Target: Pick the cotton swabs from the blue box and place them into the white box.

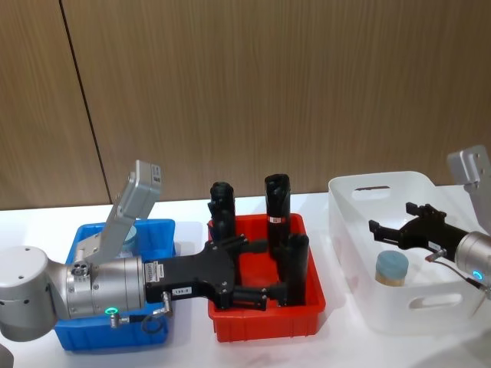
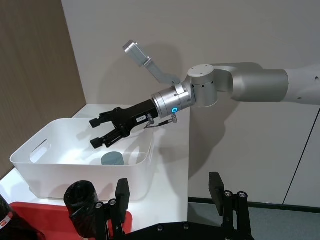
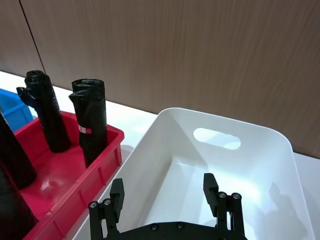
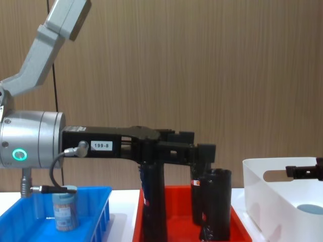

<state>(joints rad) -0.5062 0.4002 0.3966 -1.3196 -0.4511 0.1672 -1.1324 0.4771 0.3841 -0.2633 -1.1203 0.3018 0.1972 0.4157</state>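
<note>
We see a white bench (image 1: 192, 351) with a red tray (image 1: 268, 322) at its middle, holding tall black cylinders (image 1: 277, 201) that stand upright. The blue box (image 1: 115, 339) sits just beside the red tray on the robot's left, and the white box (image 1: 382, 182) sits near the tray on the robot's right.

One tub of cotton swabs (image 1: 391, 268), clear with a pale blue round lid, stands upright on the floor of the white box. A second tub (image 4: 64, 210) stands upright in the blue box, on the side of the red tray away from the white box.

The right hand (image 2: 95, 133) hovers over the white box, above the tub there, with its fingers spread apart and nothing between them. The left hand (image 1: 261, 270) reaches out over the red tray among the black cylinders, also spread wide and empty, with its wrist above the blue box.

We judge each tub to be light and fairly stiff, with smooth, thin plastic walls that could slip or flex under a hard squeeze. The safest hold looks to be from above, fingers closing gently across the round body just under the lid. Being small and light, the tub could tip over if a finger nudges it on the way down.
</note>
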